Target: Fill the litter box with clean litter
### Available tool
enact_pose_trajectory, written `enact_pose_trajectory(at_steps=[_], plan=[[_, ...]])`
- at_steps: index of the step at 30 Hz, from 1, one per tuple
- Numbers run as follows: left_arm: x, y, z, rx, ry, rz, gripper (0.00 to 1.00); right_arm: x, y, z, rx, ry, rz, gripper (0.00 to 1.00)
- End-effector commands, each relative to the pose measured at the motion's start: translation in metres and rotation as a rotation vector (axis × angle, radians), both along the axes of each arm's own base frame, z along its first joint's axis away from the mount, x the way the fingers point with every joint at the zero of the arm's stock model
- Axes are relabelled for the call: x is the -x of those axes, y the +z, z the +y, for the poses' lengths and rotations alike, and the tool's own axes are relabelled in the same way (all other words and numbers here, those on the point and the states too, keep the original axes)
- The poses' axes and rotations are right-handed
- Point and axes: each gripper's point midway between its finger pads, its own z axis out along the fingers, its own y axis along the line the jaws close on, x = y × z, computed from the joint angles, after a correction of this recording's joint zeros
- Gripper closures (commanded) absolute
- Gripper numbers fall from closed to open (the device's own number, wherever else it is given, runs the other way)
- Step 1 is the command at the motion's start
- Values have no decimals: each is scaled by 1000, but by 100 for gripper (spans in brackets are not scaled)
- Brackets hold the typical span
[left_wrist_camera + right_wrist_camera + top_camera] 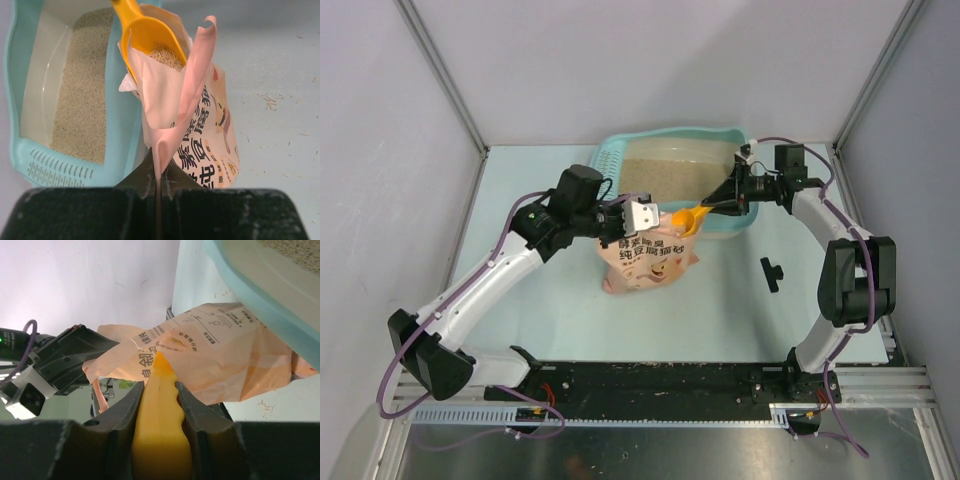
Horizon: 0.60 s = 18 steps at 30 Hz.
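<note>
The light teal litter box stands at the back middle, with beige clean litter spread inside; it also shows in the left wrist view, litter on its floor. A pink bag stands in front of it. My left gripper is shut on the bag's top edge, holding it open. My right gripper is shut on the handle of an orange scoop. The scoop's bowl sits in the bag's mouth with litter in it.
A small black part lies on the table right of the bag. Grey walls close in the table at the back and both sides. Loose granules are scattered on the table right of the bag.
</note>
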Motion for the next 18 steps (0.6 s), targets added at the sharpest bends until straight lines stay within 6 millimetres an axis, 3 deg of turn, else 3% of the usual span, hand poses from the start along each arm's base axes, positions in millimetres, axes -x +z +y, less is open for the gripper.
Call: enact_pose_trajectory(at_steps=[1,18], plan=[[-13,98,-19,167,-91,-360,100,-9,19,-26,-28,-35,-22,100],[-23,79,-23,114,-103,-361,100,-24,43,-45,-58,-110,-55,100]])
